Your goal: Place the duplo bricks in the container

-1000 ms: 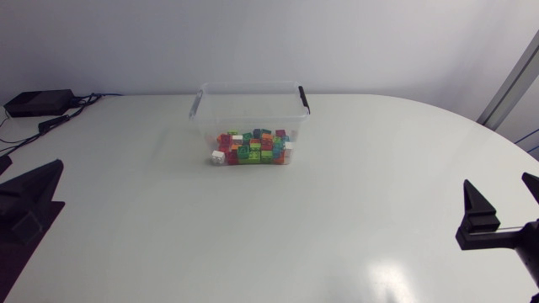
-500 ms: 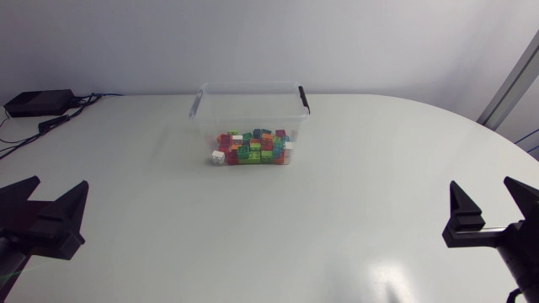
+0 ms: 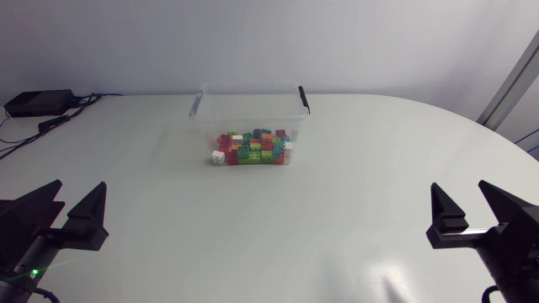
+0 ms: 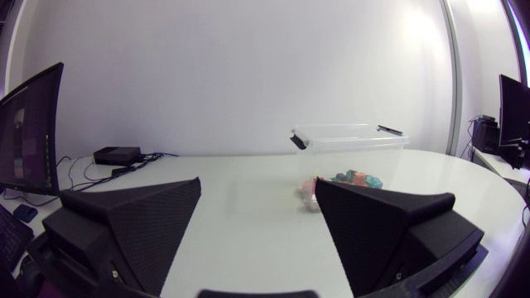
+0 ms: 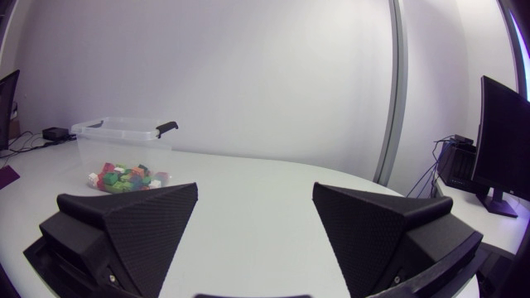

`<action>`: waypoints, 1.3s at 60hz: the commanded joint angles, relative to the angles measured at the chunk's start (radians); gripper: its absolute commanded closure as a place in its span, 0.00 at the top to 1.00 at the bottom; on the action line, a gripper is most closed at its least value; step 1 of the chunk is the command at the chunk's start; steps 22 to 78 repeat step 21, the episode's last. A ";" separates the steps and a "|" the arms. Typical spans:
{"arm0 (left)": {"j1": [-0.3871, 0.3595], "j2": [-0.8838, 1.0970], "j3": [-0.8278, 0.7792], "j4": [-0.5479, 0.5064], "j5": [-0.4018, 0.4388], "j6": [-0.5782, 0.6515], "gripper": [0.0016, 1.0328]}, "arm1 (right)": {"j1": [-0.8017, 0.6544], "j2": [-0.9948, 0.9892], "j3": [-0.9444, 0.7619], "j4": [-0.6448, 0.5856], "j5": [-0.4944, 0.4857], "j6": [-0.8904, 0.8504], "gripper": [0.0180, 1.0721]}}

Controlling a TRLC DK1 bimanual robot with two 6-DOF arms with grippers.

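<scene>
A clear plastic container [image 3: 250, 108] with black handles stands at the back middle of the table, holding several coloured duplo bricks [image 3: 253, 146]. I see no loose bricks on the table. My left gripper [image 3: 69, 209] hangs open at the near left edge, far from the container. At the near right edge my right gripper [image 3: 473, 208] is open too, with nothing between its fingers. Ahead of the left gripper [image 4: 257, 217] in its wrist view stands the container [image 4: 349, 146]. Far ahead and to one side of the right gripper [image 5: 254, 217] the container [image 5: 124, 141] shows with the bricks [image 5: 126, 175] inside.
A black box [image 3: 38, 102] with cables [image 3: 63, 119] lies at the back left corner of the white table [image 3: 269, 219].
Both arms have come further into the head view from the side edges, so both fingers of each gripper now show. The container and bricks have not moved.
</scene>
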 commanded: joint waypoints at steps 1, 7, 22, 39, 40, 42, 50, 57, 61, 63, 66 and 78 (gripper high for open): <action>0.021 0.001 -0.051 0.046 0.016 -0.022 0.93 | -0.008 -0.001 -0.039 0.030 -0.013 0.045 0.95; 0.038 0.002 -0.086 0.090 0.030 -0.028 0.93 | -0.009 -0.001 -0.056 0.051 -0.027 0.064 0.95; 0.038 0.002 -0.086 0.090 0.030 -0.028 0.93 | -0.009 -0.001 -0.056 0.051 -0.027 0.064 0.95; 0.038 0.002 -0.086 0.090 0.030 -0.028 0.93 | -0.009 -0.001 -0.056 0.051 -0.027 0.064 0.95; 0.038 0.002 -0.086 0.090 0.030 -0.028 0.93 | -0.009 -0.001 -0.056 0.051 -0.027 0.064 0.95; 0.038 0.002 -0.086 0.090 0.030 -0.028 0.93 | -0.009 -0.001 -0.056 0.051 -0.027 0.064 0.95; 0.038 0.002 -0.086 0.090 0.030 -0.028 0.93 | -0.009 -0.001 -0.056 0.051 -0.027 0.064 0.95; 0.038 0.002 -0.086 0.090 0.030 -0.028 0.93 | -0.009 -0.001 -0.056 0.051 -0.027 0.064 0.95; 0.038 0.002 -0.086 0.090 0.030 -0.028 0.93 | -0.009 -0.001 -0.056 0.051 -0.027 0.064 0.95; 0.038 0.002 -0.086 0.090 0.030 -0.028 0.93 | -0.009 -0.001 -0.056 0.051 -0.027 0.064 0.95; 0.038 0.002 -0.086 0.090 0.030 -0.028 0.93 | -0.009 -0.001 -0.056 0.051 -0.027 0.064 0.95; 0.038 0.002 -0.086 0.090 0.030 -0.028 0.93 | -0.009 -0.001 -0.056 0.051 -0.027 0.064 0.95</action>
